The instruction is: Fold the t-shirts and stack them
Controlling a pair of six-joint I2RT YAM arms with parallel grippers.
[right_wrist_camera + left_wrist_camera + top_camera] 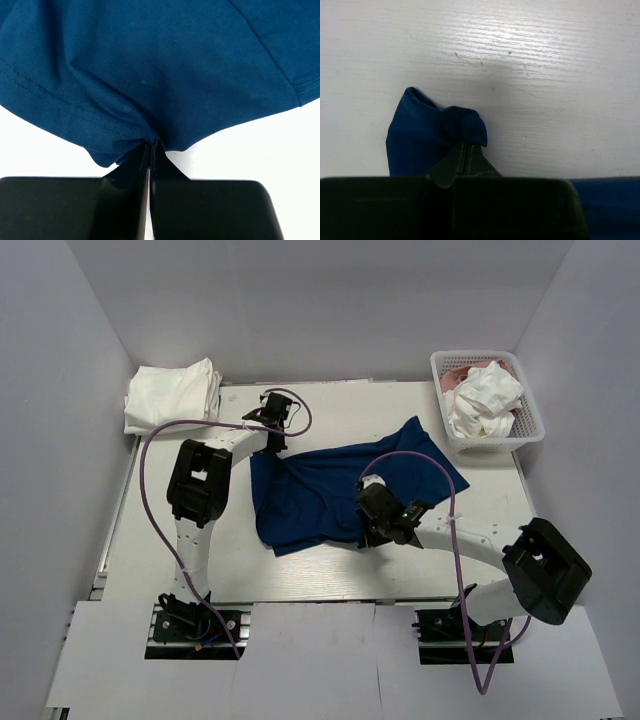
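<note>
A navy blue t-shirt [335, 490] lies rumpled across the middle of the table. My left gripper [268, 445] is shut on its far left corner; in the left wrist view [466, 146] a bunched fold of navy cloth [427, 137] sticks out past the jaws. My right gripper [372, 525] is shut on the shirt's near hem; in the right wrist view [151, 144] the cloth [150, 65] fans out from the pinch. Folded white t-shirts [170, 393] lie at the far left. A white t-shirt [485, 400] and a pink one [455, 372] sit in the basket.
A white lattice basket [530, 425] stands at the far right corner of the table [150, 540]. Purple cables [150, 455] loop over both arms. Grey walls close in the left, far and right sides.
</note>
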